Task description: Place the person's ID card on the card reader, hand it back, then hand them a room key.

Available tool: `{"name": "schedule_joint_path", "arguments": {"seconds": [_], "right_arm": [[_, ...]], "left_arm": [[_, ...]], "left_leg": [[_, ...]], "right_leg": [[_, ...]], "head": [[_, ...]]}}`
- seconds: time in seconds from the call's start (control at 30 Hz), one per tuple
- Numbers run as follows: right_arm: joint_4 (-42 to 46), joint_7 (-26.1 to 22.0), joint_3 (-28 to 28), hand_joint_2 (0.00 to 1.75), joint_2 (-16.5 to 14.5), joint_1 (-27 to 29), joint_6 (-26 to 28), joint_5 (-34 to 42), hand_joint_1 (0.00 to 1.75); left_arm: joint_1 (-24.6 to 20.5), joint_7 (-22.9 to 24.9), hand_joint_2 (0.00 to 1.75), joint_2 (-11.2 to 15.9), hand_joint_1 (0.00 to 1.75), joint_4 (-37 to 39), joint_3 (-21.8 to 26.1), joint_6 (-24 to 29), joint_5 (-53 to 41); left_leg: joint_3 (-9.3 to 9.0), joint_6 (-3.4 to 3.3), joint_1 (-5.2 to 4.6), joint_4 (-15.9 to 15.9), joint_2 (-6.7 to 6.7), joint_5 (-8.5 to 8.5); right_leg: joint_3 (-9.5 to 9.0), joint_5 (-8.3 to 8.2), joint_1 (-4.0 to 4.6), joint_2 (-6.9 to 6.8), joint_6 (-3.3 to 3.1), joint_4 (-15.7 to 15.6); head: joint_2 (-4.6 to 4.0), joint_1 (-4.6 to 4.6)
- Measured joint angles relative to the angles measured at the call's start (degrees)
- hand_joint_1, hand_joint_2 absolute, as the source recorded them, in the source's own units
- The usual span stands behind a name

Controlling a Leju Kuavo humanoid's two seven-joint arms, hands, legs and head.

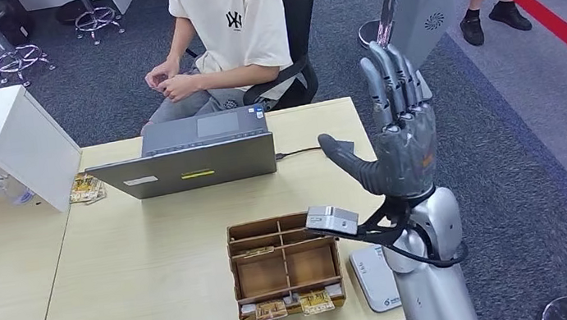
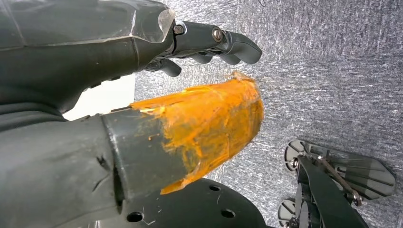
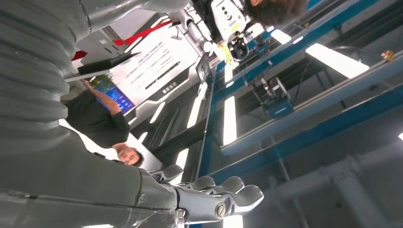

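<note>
My right hand (image 1: 399, 132) is raised upright at the table's right edge, fingers straight and apart, holding nothing; in the right wrist view its fingers (image 3: 223, 190) point at the ceiling. The white card reader (image 1: 372, 279) lies on the table near the front right corner, partly behind my forearm. A wooden compartment box (image 1: 284, 265) beside it holds small yellow cards (image 1: 286, 306) in its front slots. The seated person (image 1: 234, 30) keeps both hands (image 1: 169, 80) together in the lap; I cannot make out a card there. My left hand (image 2: 209, 42) hangs over grey carpet, holding nothing, its thumb (image 2: 209, 128) wrapped in orange tape.
A grey laptop (image 1: 193, 157) stands open towards the person at the table's far side, with a cable running right. A white partition (image 1: 5, 143) and a small packet (image 1: 86, 188) are at the left. Another person stands at the far right past a red barrier belt (image 1: 542, 10).
</note>
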State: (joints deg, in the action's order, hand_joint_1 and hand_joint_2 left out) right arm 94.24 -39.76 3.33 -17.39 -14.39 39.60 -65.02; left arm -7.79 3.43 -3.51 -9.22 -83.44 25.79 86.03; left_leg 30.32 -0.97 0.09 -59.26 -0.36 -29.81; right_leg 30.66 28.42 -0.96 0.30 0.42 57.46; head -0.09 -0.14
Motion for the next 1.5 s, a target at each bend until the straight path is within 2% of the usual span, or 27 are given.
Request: {"name": "schedule_joint_path", "arguments": {"seconds": [0.07,0.1,0.13,0.2,0.23,0.27,0.33,0.47,0.73,0.8,0.83,0.93,0.97,1.07,1.1,1.17,1.27,1.5], "right_arm": [[1.8,0.0,0.3,1.75,0.3,1.5,0.0,0.8,0.03],[2.5,0.0,0.5,1.75,0.5,2.4,0.0,1.3,0.20],[3.2,0.0,0.8,1.75,0.6,3.3,0.0,1.8,0.47],[4.1,0.2,1.6,1.75,0.9,5.0,0.0,2.3,1.16],[4.3,0.5,2.1,1.75,1.0,5.7,0.0,2.3,1.43],[4.5,0.8,2.7,1.75,1.2,6.4,0.0,2.4,1.60],[4.8,0.9,3.9,1.75,1.5,8.0,0.0,3.2,1.75],[5.4,0.3,6.2,1.75,1.9,11.9,0.0,4.1,1.75],[2.2,0.0,8.8,1.75,2.4,15.6,0.0,5.9,1.72],[0.2,0.0,9.4,1.75,2.5,16.4,0.0,6.4,1.57],[-0.7,0.0,9.7,1.75,2.6,16.7,0.0,6.7,1.44],[-3.2,0.0,10.5,1.75,2.7,17.2,0.0,6.7,0.82],[-4.0,0.0,10.7,1.75,2.8,17.3,0.0,6.4,0.75],[-6.2,0.0,11.1,1.75,2.8,17.5,0.0,4.8,0.92],[-6.9,0.0,11.2,1.75,2.8,17.5,0.0,4.4,0.85],[-8.0,0.0,11.2,1.75,2.8,17.5,0.0,3.8,0.83],[-9.3,0.0,11.3,1.75,2.9,17.5,0.0,3.2,0.96],[-11.4,0.0,11.2,1.75,3.0,17.5,0.0,1.5,0.83]], "left_arm": [[0.0,-0.1,0.00,0.0,0.00,0.0,0.0,0.0,0.0],[0.0,-0.2,0.00,0.0,0.00,0.0,0.0,0.0,0.0],[0.0,-0.2,0.00,0.0,0.00,0.0,0.0,0.0,0.0],[0.0,-0.3,0.00,0.0,0.00,0.0,0.0,0.0,0.0],[0.0,-0.4,0.00,0.0,0.00,0.0,0.0,0.0,0.0],[0.0,-0.4,0.00,0.0,0.00,0.0,0.0,0.0,0.0],[0.0,-0.7,0.00,0.0,0.00,0.0,0.1,-0.1,0.0],[0.3,-1.2,0.00,0.2,0.00,0.0,0.9,0.1,-0.2],[0.3,-1.6,0.00,0.0,0.00,0.0,1.5,0.1,0.0],[0.3,-1.6,0.00,0.0,0.00,0.0,1.7,0.1,0.0],[0.3,-1.6,0.00,0.0,0.00,0.0,1.9,0.1,0.0],[0.3,-1.5,0.00,0.0,0.00,0.0,2.1,0.1,0.0],[0.3,-1.4,0.00,0.0,0.00,0.0,2.1,0.1,0.0],[0.3,-1.3,0.00,0.0,0.00,0.0,2.1,0.1,0.0],[0.3,-1.2,0.00,0.0,0.00,0.0,2.1,0.1,0.0],[0.3,-1.2,0.00,0.0,0.00,0.0,2.2,0.1,0.0],[0.3,-1.2,0.00,0.0,0.00,0.0,2.2,0.1,0.0],[0.3,-1.1,0.00,0.0,0.00,0.0,2.2,0.1,0.0]], "left_leg": [[0.00,0.00,0.00,0.0,0.01,0.00],[0.00,0.00,0.00,0.0,0.01,0.00],[0.00,0.00,0.00,0.0,0.00,0.00],[0.01,0.00,0.00,0.0,0.00,0.00],[0.00,0.00,0.00,0.0,0.01,0.00],[0.00,0.00,0.00,0.0,0.01,0.00],[0.00,0.00,0.00,0.0,-0.01,0.00],[0.06,0.01,0.01,0.0,0.02,0.00],[0.08,0.01,0.01,0.0,0.06,0.00],[0.08,0.01,0.01,0.0,0.05,0.00],[0.08,0.01,0.01,0.0,0.05,0.00],[0.08,0.01,0.01,0.0,0.05,0.00],[0.08,0.01,0.01,0.0,0.05,0.00],[0.08,0.01,0.01,0.0,0.05,0.00],[0.08,0.01,0.01,0.0,0.05,0.00],[0.08,0.01,0.01,0.0,0.05,0.00],[0.08,0.00,0.01,0.0,0.05,0.00],[0.08,0.01,0.01,0.0,0.05,0.00]], "right_leg": [[0.00,0.00,0.00,0.01,0.00,0.0],[0.00,0.00,0.00,0.00,0.00,0.0],[0.00,0.00,0.01,0.00,0.00,0.0],[0.00,0.00,0.01,0.00,0.00,0.0],[0.01,0.00,0.01,0.00,0.00,0.0],[0.01,0.00,0.01,0.01,0.00,0.0],[0.01,0.00,0.02,-0.02,0.00,0.0],[0.07,0.00,0.02,0.01,-0.01,0.0],[0.08,0.00,0.01,0.03,0.00,0.0],[0.08,0.00,0.01,0.03,0.00,0.0],[0.08,0.00,0.01,0.03,0.00,0.0],[0.08,0.00,0.02,0.03,0.00,0.0],[0.08,0.00,0.02,0.03,0.00,0.0],[0.08,0.00,0.02,0.03,0.00,0.0],[0.08,0.00,0.02,0.03,0.00,0.0],[0.08,0.00,0.02,0.03,0.00,0.0],[0.08,0.00,0.02,0.03,0.00,0.0],[0.08,0.00,0.01,0.03,0.00,0.0]], "head": [[0.00,0.00],[0.00,0.01],[0.00,0.01],[0.00,0.01],[0.00,0.01],[0.00,0.00],[0.00,0.01],[0.00,0.00],[0.00,0.00],[0.00,0.00],[0.00,-0.01],[0.00,-0.01],[0.00,0.00],[0.00,0.00],[0.00,0.00],[0.00,0.01],[0.00,0.01],[0.00,0.00]]}}
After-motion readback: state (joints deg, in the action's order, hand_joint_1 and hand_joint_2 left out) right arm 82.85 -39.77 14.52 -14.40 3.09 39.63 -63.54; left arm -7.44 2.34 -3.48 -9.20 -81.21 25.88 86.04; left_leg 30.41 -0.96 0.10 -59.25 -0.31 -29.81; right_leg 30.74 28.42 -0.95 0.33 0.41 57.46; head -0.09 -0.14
